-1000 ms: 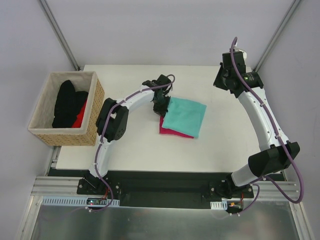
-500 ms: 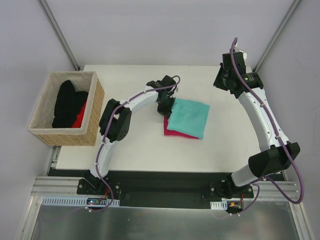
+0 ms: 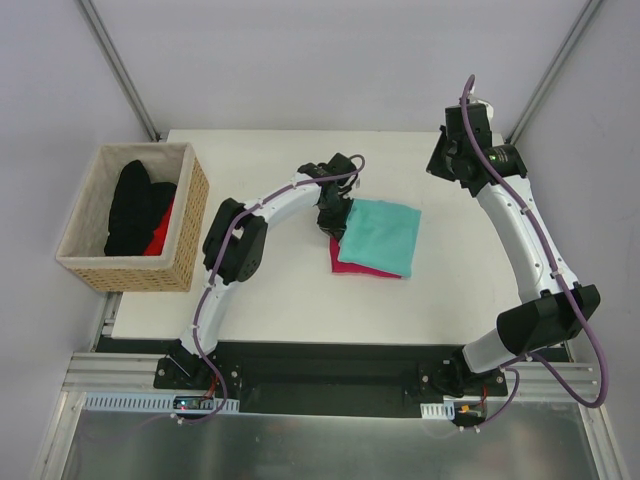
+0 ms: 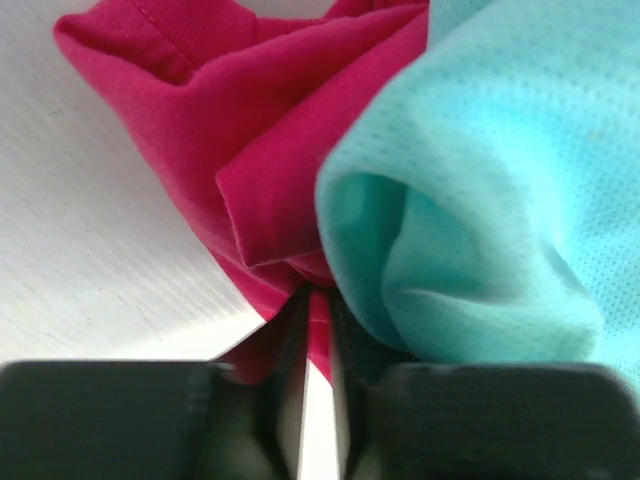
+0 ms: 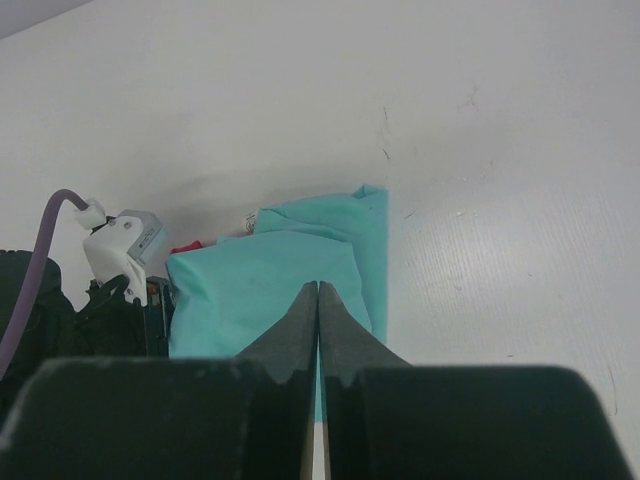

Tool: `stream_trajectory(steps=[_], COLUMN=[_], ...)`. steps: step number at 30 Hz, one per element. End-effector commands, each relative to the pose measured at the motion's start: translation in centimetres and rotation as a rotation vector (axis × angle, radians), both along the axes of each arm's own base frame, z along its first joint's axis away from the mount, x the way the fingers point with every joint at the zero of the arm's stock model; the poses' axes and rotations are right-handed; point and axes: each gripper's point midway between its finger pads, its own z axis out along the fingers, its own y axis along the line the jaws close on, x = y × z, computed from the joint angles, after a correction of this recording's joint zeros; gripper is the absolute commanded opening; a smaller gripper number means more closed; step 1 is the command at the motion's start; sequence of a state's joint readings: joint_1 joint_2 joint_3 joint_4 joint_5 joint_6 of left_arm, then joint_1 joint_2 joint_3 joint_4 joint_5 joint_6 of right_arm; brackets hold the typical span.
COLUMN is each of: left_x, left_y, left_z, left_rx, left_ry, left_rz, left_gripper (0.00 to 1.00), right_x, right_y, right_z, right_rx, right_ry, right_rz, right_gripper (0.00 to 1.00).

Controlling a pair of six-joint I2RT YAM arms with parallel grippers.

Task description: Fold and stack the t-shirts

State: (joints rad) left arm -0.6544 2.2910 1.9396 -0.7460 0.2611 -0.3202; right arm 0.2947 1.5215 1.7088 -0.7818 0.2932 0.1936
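Teal t-shirt (image 3: 380, 233) is stacked on pink t-shirt (image 4: 250, 150), laid just right of the nearer left claw (image 4: 316, 305), closed on the pink edge; right claw (image 5: 318, 290) is shut, well apart.

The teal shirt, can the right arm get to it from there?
Probably yes. The right gripper, shut, points at the teal shirt across the table, nothing between. The left gripper only pinches the pink shirt at the opposite edge.

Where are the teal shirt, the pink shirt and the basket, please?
teal shirt (image 3: 380, 235): overhead view, middle of the cloth.
pink shirt (image 3: 350, 268): overhead view, near edge showing beneath.
basket (image 3: 125, 272): overhead view, near woven wall.
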Motion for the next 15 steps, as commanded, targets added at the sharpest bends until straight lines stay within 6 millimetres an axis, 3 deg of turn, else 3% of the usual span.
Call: stream_trajectory(steps=[1,3,4,7,12,15], left_x=[0.0,0.1,0.2,0.6,1.2,1.3], left_y=[0.8,1.3,1.6,2.8,5.2,6.2], left_z=[0.9,0.8,0.8,0.8,1.1,1.3], left_rx=[0.032,0.044,0.050,0.073,0.106,0.119], left_ry=[-0.023,-0.024,-0.025,-0.030,-0.041,-0.046], left_rz=[0.000,0.013,0.019,0.053,0.114,0.138], left_gripper=[0.16,0.23,0.35,0.41,0.41,0.41], right_x=[0.5,0.8,0.8,1.0,1.3,1.5], right_y=[0.4,0.7,0.7,0.9,1.4,2.3], right_z=[1.3,1.0,1.0,0.8,0.2,-0.6], right_rx=[0.041,0.047,0.050,0.054,0.064,0.083], right_ry=[-0.037,-0.024,-0.022,-0.014,0.008,0.034], right_rz=[0.002,0.011,0.010,0.015,0.027,0.053], right_gripper=[0.05,0.11,0.19,0.28,0.31,0.27])
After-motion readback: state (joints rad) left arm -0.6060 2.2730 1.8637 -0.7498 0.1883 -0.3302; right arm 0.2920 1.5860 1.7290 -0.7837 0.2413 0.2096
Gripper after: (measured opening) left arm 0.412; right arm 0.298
